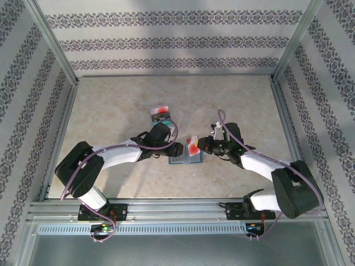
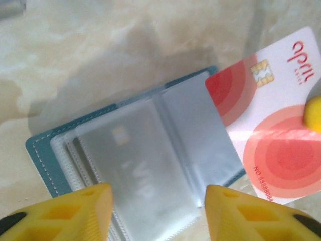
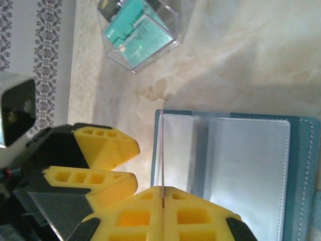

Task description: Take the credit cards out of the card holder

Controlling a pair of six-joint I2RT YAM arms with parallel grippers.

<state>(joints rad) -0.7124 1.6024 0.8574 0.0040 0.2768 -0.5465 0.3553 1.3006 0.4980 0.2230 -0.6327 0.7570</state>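
The card holder (image 1: 185, 160) lies open on the table, its clear sleeves (image 2: 150, 145) framed by a blue-green cover (image 3: 306, 165). A white credit card with red circles (image 2: 271, 135) stands over the holder's right half (image 1: 193, 146). My right gripper (image 3: 163, 193) is shut on it, and in the right wrist view the card (image 3: 162, 145) shows edge-on. My left gripper (image 2: 158, 211) hovers low over the holder's left half. It is open, with nothing between its yellow fingers (image 3: 103, 150). A whitish card shows faintly inside the left sleeve.
A clear plastic box (image 1: 160, 113) stands on the table behind the holder; a teal-green card (image 3: 143, 32) is inside it. Both arms meet at the table's middle. Metal frame rails and patterned walls close in the sides and back.
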